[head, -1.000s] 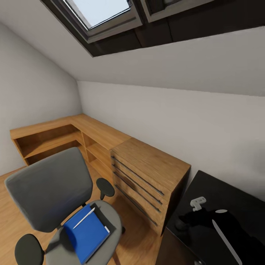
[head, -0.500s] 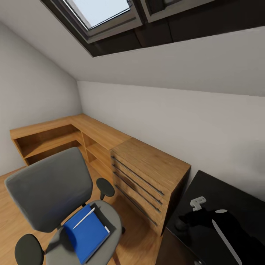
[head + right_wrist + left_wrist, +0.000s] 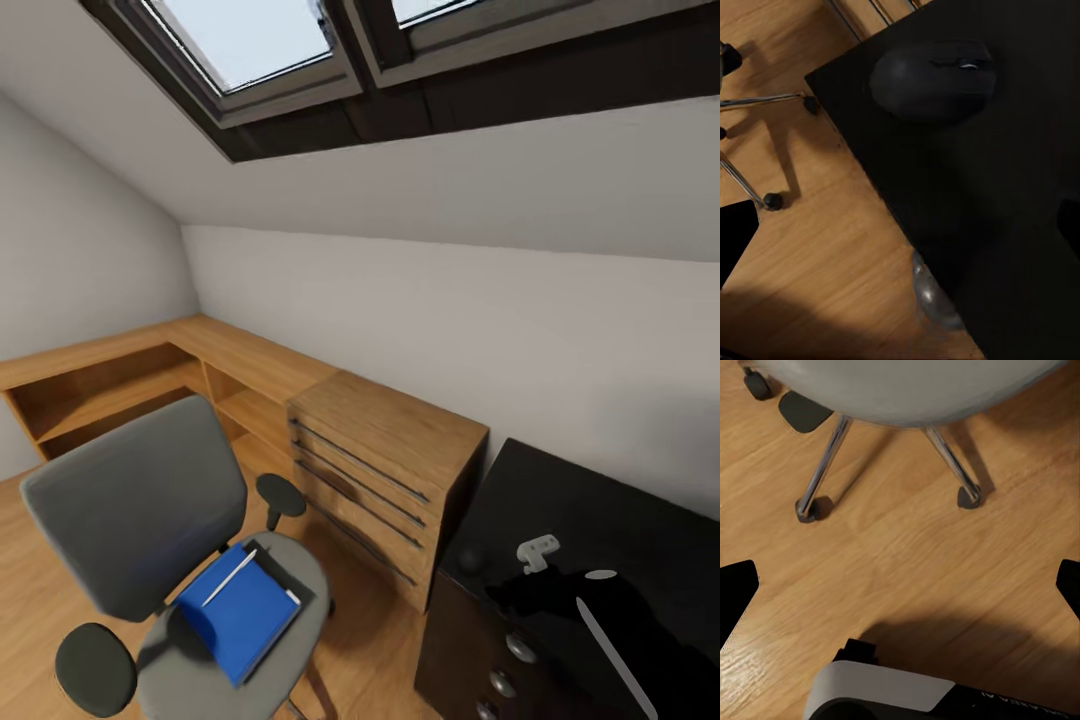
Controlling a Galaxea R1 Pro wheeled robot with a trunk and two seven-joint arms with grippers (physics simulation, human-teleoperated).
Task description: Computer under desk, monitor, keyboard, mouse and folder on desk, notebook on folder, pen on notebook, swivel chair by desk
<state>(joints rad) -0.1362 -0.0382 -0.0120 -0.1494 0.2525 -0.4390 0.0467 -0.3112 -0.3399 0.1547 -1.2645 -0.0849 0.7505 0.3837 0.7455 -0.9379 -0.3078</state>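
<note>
Bedroom: grey sloped walls, dark-framed skylight [image 3: 270, 50] overhead, light wooden floor [image 3: 907, 547]. Low wooden shelving [image 3: 130, 375] runs along the walls into a wooden drawer chest [image 3: 385, 470].

Surface [image 3: 600, 520]: glossy black top at the head view's lower right, drawer unit with round knobs below its near edge. In the right wrist view its corner [image 3: 967, 187] juts over the floor.

Chair [image 3: 140, 510]: grey upholstered back and seat, black armrests, standing on the floor beside the drawer chest, apart from the surface. The left wrist view looks down on the chrome legs [image 3: 825, 457] and castors under the seat's edge.

Folder [image 3: 240, 612]: bright blue, flat on the chair seat, well apart from both tools. A thin greyish notebook [image 3: 283, 573] shows under its far edge.

Mouse [image 3: 934, 79]: black oval, on the surface near its corner, ahead of the right tool.

Pen [image 3: 229, 577]: thin pale stick lying diagonally on the folder.

Left tool [image 3: 900, 585]: fingertips at opposite edges of its wrist view, spread wide, nothing between them, above bare floor below the chair.

Right tool [image 3: 900, 225]: fingertips likewise wide apart, holding nothing, over the surface's edge.
</note>
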